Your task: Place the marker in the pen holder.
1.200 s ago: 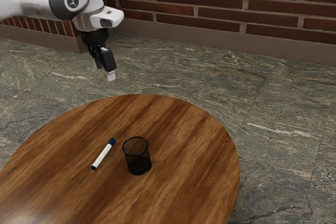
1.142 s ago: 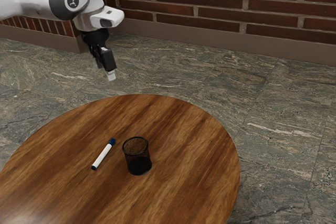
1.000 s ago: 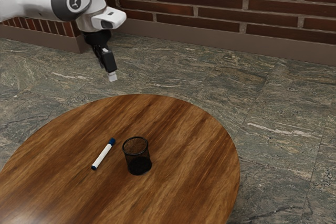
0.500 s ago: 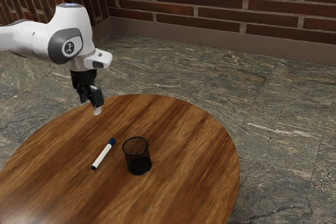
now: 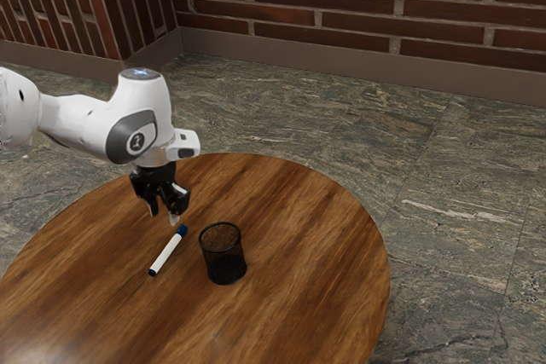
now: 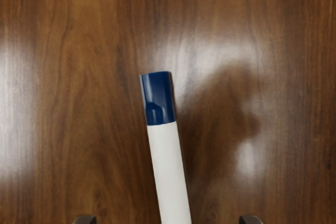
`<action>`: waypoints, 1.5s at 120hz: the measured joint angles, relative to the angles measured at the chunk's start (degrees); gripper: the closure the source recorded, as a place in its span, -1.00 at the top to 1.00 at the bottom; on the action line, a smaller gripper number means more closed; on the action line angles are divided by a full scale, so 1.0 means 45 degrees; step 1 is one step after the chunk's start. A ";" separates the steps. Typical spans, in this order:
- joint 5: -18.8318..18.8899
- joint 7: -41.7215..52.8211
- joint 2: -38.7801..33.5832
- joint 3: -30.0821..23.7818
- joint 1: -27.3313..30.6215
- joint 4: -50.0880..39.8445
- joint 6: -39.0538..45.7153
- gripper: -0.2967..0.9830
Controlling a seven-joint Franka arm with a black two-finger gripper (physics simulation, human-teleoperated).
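My black gripper (image 5: 165,216) hangs low over the table, above the blue-capped end of the marker and a little toward the exterior view's left. Its two fingers stand apart, open, with nothing held. The white marker (image 5: 166,254) lies flat on the wood, its cap pointing toward the wall side. In the wrist view the marker (image 6: 168,169) runs from its blue cap down between the tips of the gripper (image 6: 167,220), which are wide apart at the lower edge. The black mesh pen holder (image 5: 223,255) stands upright beside the marker, toward the exterior view's right.
The round wooden table (image 5: 316,253) bears both things. Its curved far edge passes behind my hand, with the stone floor (image 5: 452,202) beyond it and a brick wall (image 5: 358,6) farther back.
My hand has come down from above and beyond the table's far edge to just over the marker's capped end. Marker and pen holder have stayed where they were.
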 joint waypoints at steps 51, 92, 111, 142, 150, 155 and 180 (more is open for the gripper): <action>-0.0485 -0.2276 0.1790 -0.0013 0.0037 0.0623 0.0848 -0.15; -0.0558 -0.3194 0.2625 -0.0019 0.0240 0.1049 0.1008 -0.20; -0.0552 -0.3455 0.2774 -0.0020 0.0258 0.1061 0.1029 -0.25; -0.0503 -0.3755 0.2828 -0.0024 0.0259 0.1069 0.1043 -0.54; -0.0463 -0.3827 0.2625 -0.0034 0.0257 0.1065 0.1035 -0.59; -0.0439 -0.3868 0.2199 -0.0035 0.0238 0.1047 0.0987 -0.62; -0.0244 -0.3941 -0.1275 -0.0101 -0.0198 0.0545 0.0347 -0.68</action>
